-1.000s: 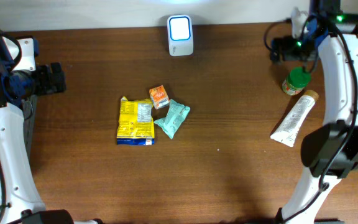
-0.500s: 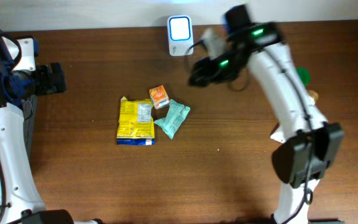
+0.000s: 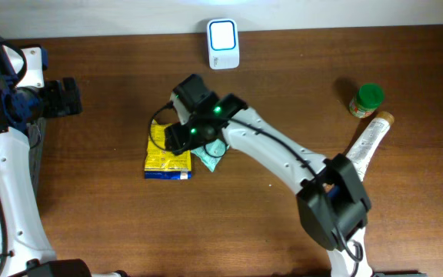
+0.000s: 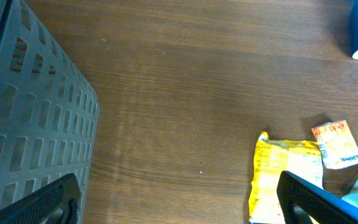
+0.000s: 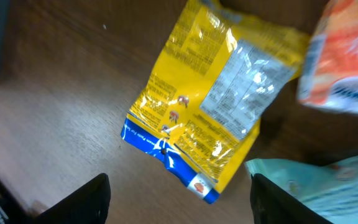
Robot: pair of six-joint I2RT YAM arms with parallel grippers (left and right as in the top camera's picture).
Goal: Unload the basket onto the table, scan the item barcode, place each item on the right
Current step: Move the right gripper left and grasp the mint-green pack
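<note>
My right gripper [image 5: 179, 186] poised over the yellow packet [image 5: 204, 112] mid-desk [image 3: 283, 69], jaws parted and empty, my left gripper [image 4: 176, 186] near the desk's left edge, jaws wide apart

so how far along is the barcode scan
Done: nothing scanned yet; the yellow packet lies on the table, apart from the scanner. In hand: the right gripper hovers over that packet, fingers apart, nothing held. To do: grasp it, carry it to the scanner, show its barcode.
</note>
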